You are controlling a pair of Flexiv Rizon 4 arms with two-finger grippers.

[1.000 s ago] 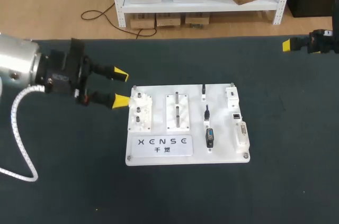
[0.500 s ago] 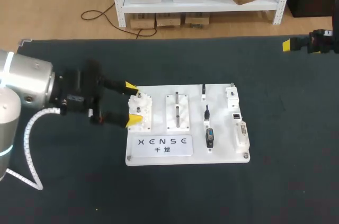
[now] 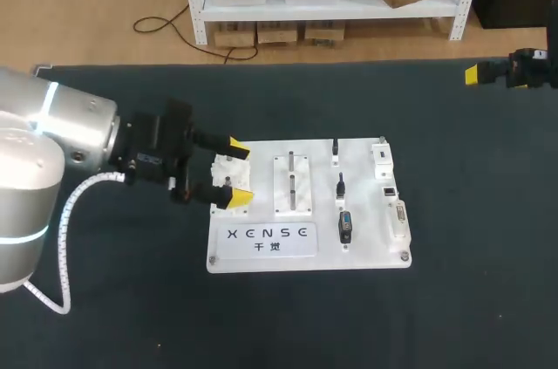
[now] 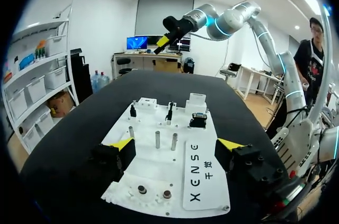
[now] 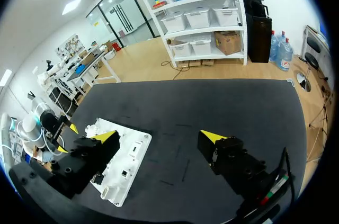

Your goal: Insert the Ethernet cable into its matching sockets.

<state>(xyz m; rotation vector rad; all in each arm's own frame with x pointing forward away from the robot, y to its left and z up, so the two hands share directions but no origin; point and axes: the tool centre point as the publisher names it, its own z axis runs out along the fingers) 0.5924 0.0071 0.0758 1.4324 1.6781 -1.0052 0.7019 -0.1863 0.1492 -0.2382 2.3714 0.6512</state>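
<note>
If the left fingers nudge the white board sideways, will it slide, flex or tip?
The white board looks like a flat, rigid plate, so it would probably move as one piece, not flex. It lies low and wide on the dark table cover, so tipping seems unlikely. The cover looks matte, so the board may drag rather than glide.

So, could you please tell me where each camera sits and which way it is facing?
Head view: fixed above and behind, looking down on the table; left end effector at the left end of the board, right end effector at the far right.
Left wrist view: on that wrist, looking along the board; its own end effector, open, flanks the near end.
Right wrist view: on that wrist, facing across the table towards the white shelves; its own end effector is open.
Shared: both wrist views show the board and the other arm.
</note>
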